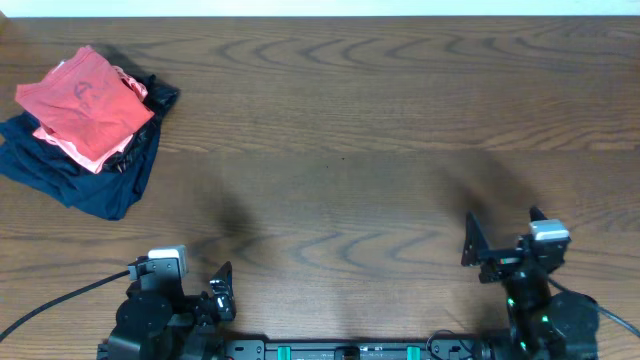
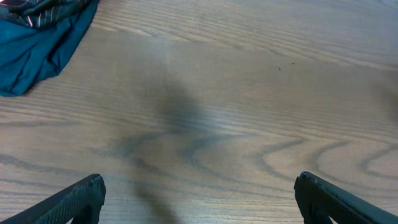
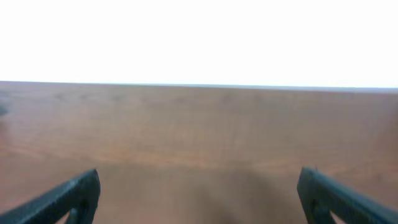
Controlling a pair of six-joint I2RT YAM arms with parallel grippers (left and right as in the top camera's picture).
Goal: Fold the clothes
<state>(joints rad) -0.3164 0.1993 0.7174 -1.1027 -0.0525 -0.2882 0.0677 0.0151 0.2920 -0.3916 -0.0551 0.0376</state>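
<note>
Spread wide, holding nothing, touching nothing: left gripper (image 2: 198, 194) and right gripper (image 3: 199, 194). Both well apart from the red T-shirt (image 1: 85, 97). Lying folded on a pink garment (image 1: 88, 152) and a navy garment (image 1: 95, 188). Lots of bare brown wooden table (image 1: 350, 120) beside the red T-shirt. Plain white past the table's far edge.

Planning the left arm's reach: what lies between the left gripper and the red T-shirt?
Seen overhead: from the left gripper, bare table, then the navy garment and salmon-pink garment under the red T-shirt.
</note>
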